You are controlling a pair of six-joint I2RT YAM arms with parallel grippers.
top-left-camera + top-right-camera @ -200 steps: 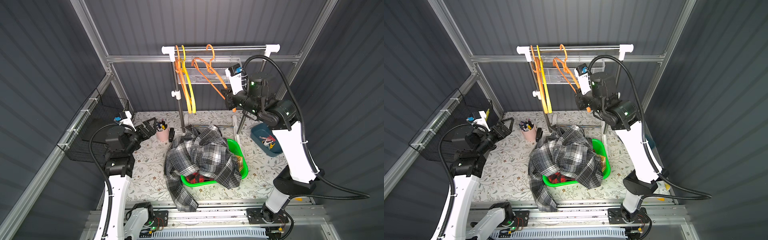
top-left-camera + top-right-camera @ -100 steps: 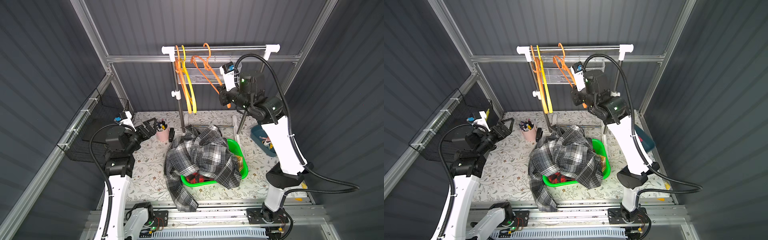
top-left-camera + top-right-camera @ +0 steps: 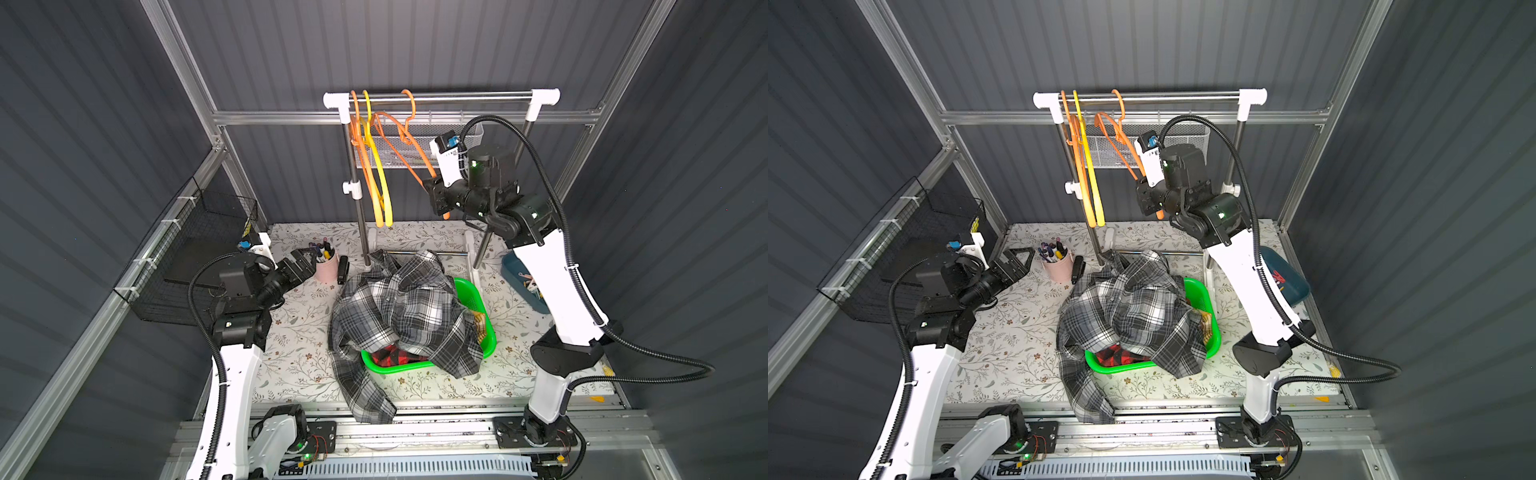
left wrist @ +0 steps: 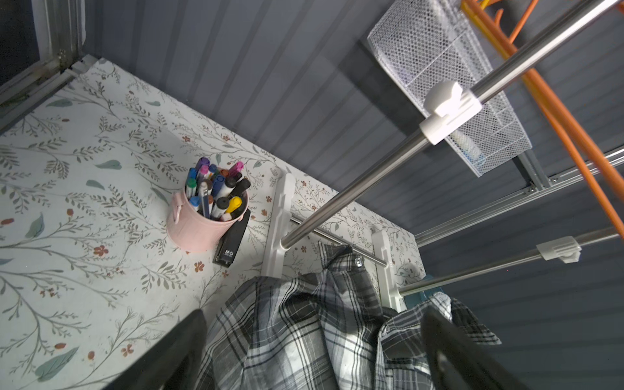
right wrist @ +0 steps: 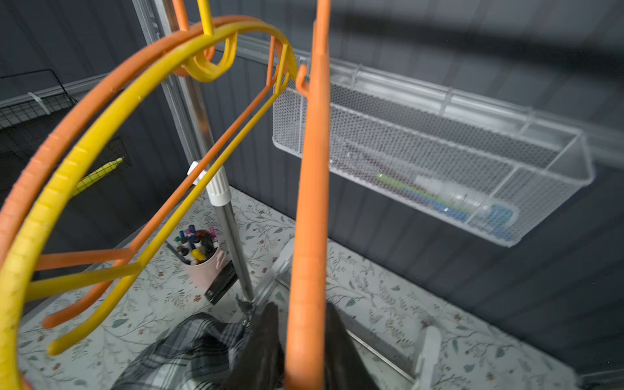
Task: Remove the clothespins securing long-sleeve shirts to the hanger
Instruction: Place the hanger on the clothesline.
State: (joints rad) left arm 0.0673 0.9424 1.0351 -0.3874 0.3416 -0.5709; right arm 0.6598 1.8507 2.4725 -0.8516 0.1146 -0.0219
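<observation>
Three bare hangers hang on the rail [image 3: 457,96]: an orange and a yellow one [image 3: 380,195] at its left end, and another orange hanger [image 3: 405,143] further along. My right gripper [image 5: 304,314] is raised and straddles that orange hanger's lower arm [image 5: 310,202]; its jaws stand slightly apart with a thin gap on one side. The grey plaid long-sleeve shirt [image 3: 399,316] lies heaped over the green basket [image 3: 486,332], with a red-and-black one [image 3: 395,357] under it. Clothespins [image 3: 530,286] lie in the blue bin. My left gripper [image 3: 305,262] hangs open and empty above the table.
A pink cup of markers [image 3: 326,266] and a black stapler [image 3: 343,270] stand by the rack's left pole [image 3: 361,232]. A white mesh tray [image 5: 439,162] hangs on the back wall. A black wire basket [image 3: 195,257] sits at the far left.
My right arm has carried the orange hanger leftward along the rail. Its jaws have loosened on the hanger's arm. The left arm has moved down a little.
</observation>
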